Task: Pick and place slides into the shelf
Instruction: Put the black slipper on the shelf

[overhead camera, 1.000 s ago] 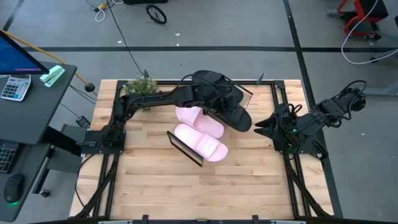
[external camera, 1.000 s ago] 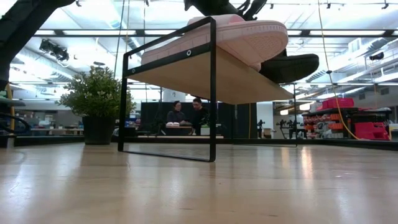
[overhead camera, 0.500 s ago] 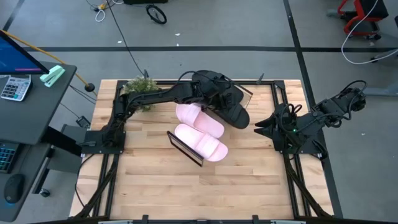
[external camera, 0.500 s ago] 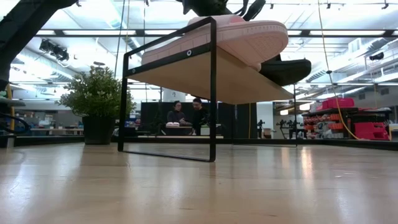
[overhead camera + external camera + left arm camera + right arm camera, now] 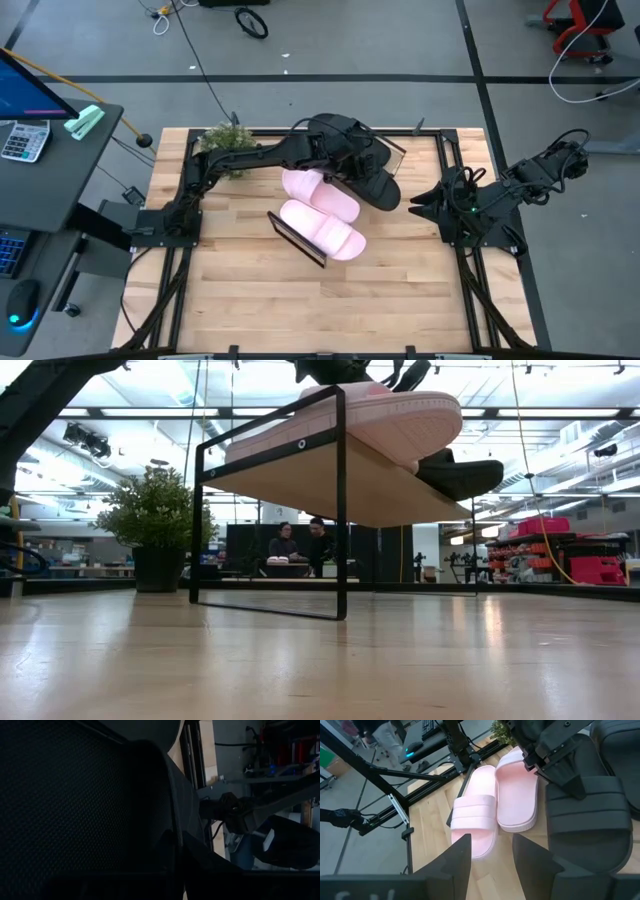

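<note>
My left tool (image 5: pixel 340 160) is clamped on a black slide (image 5: pixel 372 181), which has shifted slightly since half a second ago, settling beside the pink slides (image 5: pixel 322 212) on the shelf (image 5: pixel 296 240). Second black slide (image 5: pixel 345 133) lies behind. Placement nearly done. My right tool (image 5: pixel 420 203) waits at the counter (image 5: pixel 240 290) edge, fingers apart.

Two pale pink slides (image 5: pixel 322 210) and two matte black slides (image 5: pixel 360 165) on a light-wood shelf (image 5: pixel 375 485).

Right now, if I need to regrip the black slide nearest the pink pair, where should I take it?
Grip the black slide across its wide strap, coming from above: the strap arches clear of the flat footbed. The left gripper already sits at its plant-side end.
</note>
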Action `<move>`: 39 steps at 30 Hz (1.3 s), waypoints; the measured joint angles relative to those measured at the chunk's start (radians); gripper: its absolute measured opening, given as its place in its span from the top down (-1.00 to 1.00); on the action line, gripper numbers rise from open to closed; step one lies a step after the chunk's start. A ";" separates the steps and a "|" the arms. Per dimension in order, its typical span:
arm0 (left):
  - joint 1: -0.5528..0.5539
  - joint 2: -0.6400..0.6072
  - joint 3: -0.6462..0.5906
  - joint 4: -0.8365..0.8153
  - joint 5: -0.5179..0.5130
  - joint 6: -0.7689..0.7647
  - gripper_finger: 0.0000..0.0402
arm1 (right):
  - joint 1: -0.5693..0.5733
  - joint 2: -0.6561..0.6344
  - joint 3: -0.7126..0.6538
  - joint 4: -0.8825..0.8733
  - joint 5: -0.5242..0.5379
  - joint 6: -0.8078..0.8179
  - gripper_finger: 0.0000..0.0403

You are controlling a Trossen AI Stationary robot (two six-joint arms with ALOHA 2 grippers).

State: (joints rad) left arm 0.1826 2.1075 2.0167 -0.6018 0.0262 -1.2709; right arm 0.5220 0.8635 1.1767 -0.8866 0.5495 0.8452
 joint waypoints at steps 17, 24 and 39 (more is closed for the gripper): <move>-0.023 0.000 0.000 0.001 -0.037 -0.047 0.87 | 0.000 0.000 0.000 0.000 0.000 0.001 0.26; -0.025 0.000 -0.001 -0.002 -0.045 -0.047 0.84 | 0.000 0.000 0.000 0.000 0.000 0.011 0.26; -0.038 -0.007 -0.001 0.004 -0.040 -0.045 0.71 | 0.000 0.000 0.000 0.000 0.000 0.013 0.26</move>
State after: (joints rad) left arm 0.1443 2.1002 2.0152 -0.5980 -0.0135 -1.3155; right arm 0.5220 0.8635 1.1767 -0.8864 0.5496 0.8577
